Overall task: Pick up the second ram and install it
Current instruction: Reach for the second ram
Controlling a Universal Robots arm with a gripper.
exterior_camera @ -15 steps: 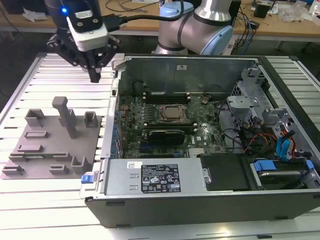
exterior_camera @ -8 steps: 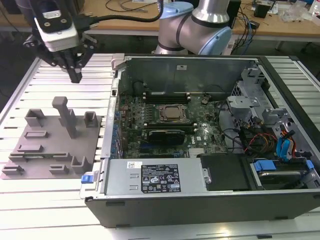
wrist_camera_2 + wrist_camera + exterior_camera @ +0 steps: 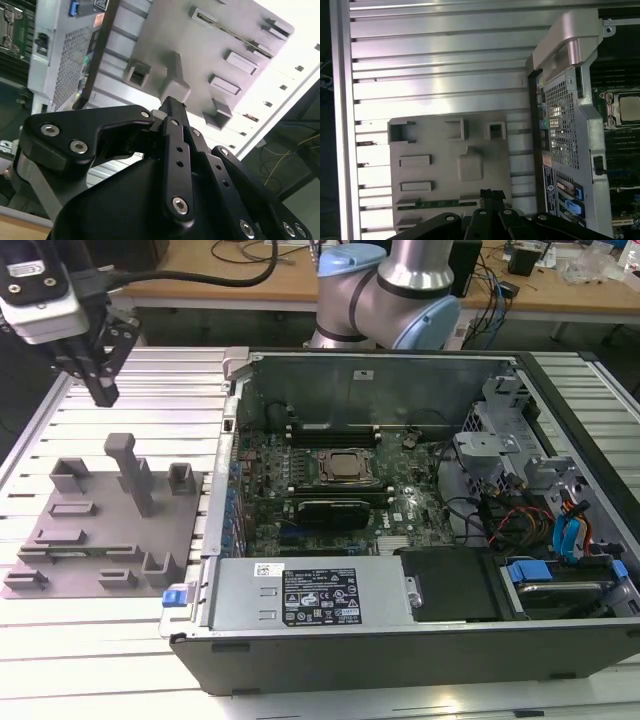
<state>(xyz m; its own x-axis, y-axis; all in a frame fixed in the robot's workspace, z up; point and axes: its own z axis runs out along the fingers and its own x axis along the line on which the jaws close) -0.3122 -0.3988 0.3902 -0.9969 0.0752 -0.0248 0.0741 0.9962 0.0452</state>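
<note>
The black two-fingered gripper [image 3: 104,390] hangs with its fingers pressed together, holding nothing, above the grey plastic plate with posts and slots [image 3: 105,525]. In the first wrist view the second ram [image 3: 440,203], a thin green circuit-board stick, sits in a slot near that plate's edge. The open black computer case [image 3: 400,640] stands beside the plate.

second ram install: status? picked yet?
Done: nothing that shows. The gripper hangs shut and empty over the gray plate. In hand: nothing. In the first wrist view the second ram lies in a slot of that plate, close to the gripper's tip. Left: both the pick-up and seating it in the open computer case.
</note>
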